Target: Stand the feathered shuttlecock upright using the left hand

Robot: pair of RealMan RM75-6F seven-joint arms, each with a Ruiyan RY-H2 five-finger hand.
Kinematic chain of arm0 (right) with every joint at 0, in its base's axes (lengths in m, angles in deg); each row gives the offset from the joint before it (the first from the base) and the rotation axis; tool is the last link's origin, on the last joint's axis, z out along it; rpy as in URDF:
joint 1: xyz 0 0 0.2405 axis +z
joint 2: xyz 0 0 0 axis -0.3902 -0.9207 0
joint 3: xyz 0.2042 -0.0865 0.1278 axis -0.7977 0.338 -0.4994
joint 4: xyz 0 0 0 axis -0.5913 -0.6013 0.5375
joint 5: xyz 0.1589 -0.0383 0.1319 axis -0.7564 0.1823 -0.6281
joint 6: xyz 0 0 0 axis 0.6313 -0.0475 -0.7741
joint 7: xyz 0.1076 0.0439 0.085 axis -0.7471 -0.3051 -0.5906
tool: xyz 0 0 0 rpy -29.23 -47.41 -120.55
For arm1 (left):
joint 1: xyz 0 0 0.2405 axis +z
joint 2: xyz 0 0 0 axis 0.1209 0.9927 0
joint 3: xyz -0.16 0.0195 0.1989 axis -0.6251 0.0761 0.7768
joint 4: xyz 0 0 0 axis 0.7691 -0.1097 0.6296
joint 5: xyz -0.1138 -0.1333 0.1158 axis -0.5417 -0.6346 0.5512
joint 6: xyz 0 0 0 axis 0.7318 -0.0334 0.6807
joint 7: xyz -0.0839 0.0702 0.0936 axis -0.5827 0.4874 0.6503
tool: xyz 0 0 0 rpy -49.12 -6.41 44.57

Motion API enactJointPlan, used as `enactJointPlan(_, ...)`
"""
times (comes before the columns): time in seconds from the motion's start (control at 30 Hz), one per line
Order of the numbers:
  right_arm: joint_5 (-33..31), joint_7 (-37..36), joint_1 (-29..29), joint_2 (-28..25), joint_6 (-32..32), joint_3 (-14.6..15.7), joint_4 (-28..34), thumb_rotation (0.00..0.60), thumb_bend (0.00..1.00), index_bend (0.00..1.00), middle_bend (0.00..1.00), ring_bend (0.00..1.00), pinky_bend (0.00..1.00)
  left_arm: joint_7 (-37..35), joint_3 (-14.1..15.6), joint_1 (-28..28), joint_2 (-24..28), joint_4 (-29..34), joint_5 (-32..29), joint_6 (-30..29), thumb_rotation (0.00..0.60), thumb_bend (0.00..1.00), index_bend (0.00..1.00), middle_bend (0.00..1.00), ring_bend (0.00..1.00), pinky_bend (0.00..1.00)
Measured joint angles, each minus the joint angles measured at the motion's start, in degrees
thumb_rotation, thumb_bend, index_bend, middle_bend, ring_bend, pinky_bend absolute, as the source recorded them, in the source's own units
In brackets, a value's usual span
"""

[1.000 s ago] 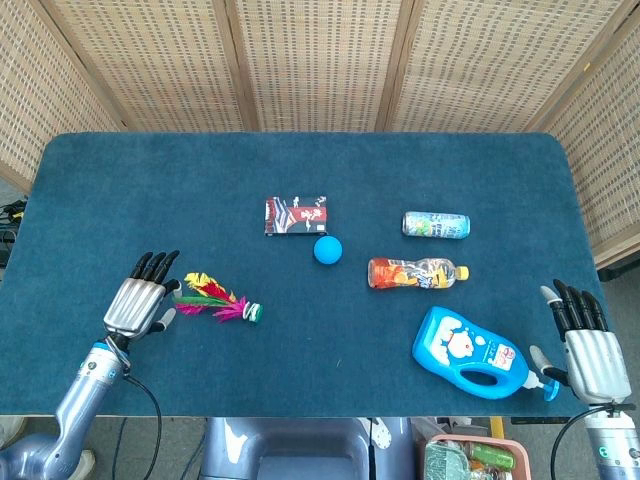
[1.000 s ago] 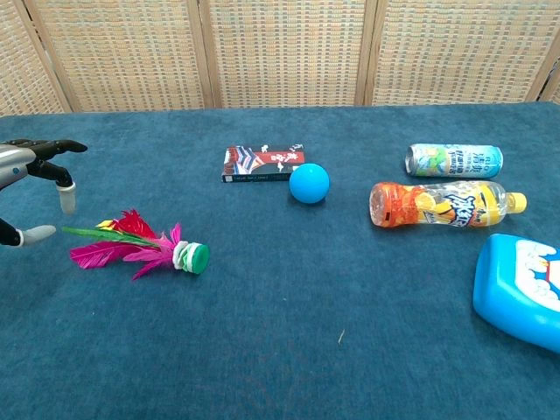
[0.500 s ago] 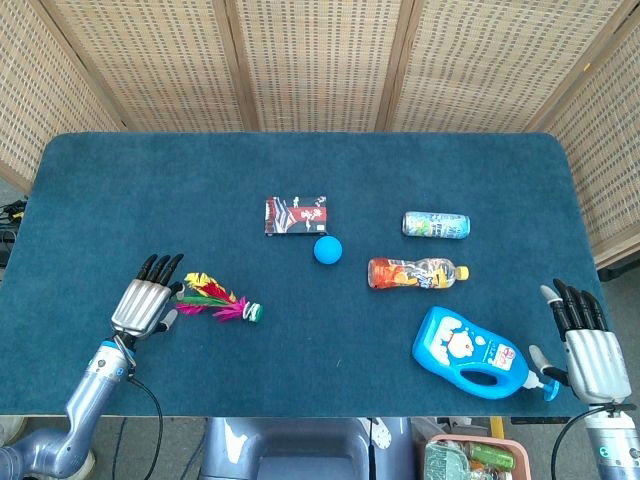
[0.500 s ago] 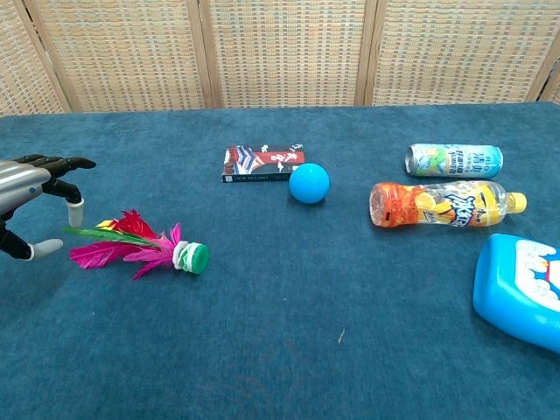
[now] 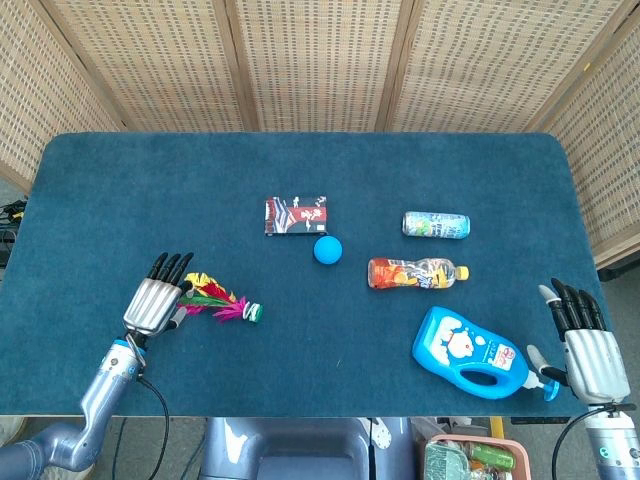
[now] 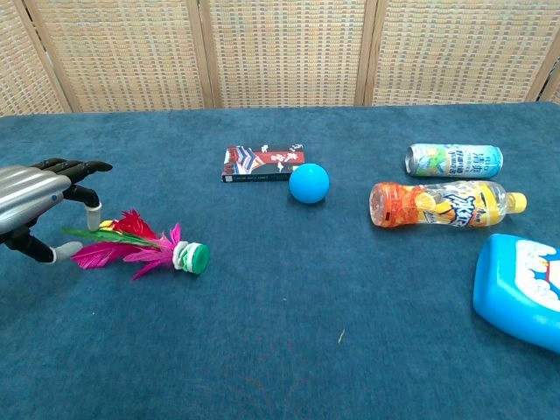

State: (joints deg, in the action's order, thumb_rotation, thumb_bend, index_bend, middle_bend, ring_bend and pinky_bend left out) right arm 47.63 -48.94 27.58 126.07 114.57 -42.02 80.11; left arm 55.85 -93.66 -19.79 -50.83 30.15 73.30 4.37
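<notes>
My left hand [image 5: 156, 303] has a ribbed silver metal back, black fingers [image 6: 77, 165] and pale grey fingertips. Its forearm is blue-grey with a black cable alongside. My right hand [image 5: 584, 345] looks the same.

Quick count of what's on the table: one feathered shuttlecock [image 5: 222, 303], one blue ball [image 5: 327, 249], one small printed box [image 5: 296, 215], one drink can [image 5: 436, 224] on its side, one orange drink bottle [image 5: 417, 272] on its side, one blue jug [image 5: 468, 352] with a cartoon label. Two robot hands, one left hand [image 5: 158, 302], one right hand [image 5: 582, 338].
</notes>
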Motion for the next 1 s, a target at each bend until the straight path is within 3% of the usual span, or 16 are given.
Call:
enactJointPlan(0.17, 0.45, -0.66, -0.03, -0.10, 0.28, 0.09, -0.05, 0.600, 0.27, 0.04, 0.00, 0.00, 0.00, -1.18, -0.12, -0.23, -2.15, -2.46, 0.24, -0.55, 0.600, 0.40, 0.64, 0.00, 0.00, 0.06)
enactJointPlan(0.53, 1.06, -1.94, 0.00, -0.33, 0.30, 0.38, -0.05, 0.600, 0.28, 0.04, 0.00, 0.00, 0.00, -3.77, -0.24, -0.13, -4.36, -5.77, 2.08, -3.60, 0.600, 0.41, 0.68, 0.00, 0.00, 0.06)
enactJointPlan(0.73, 1.15, -1.78, 0.09, -0.27, 0.10, 0.48, 0.00, 0.600, 0.28, 0.04, 0.00, 0.00, 0.00, -3.91, -1.08, -0.38, -2.23, -3.71, 3.36, -5.72, 0.600, 0.41, 0.68, 0.00, 0.00, 0.06)
enactJointPlan(1.0, 1.27, -2.03, -0.08, -0.43, 0.57, 0.47, 0.23, 0.600, 0.27, 0.04, 0.00, 0.00, 0.00, -0.19, -3.32, -1.40, 4.28, 3.76, 4.75, -7.94, 0.600, 0.41, 0.68, 0.00, 0.00, 0.06)
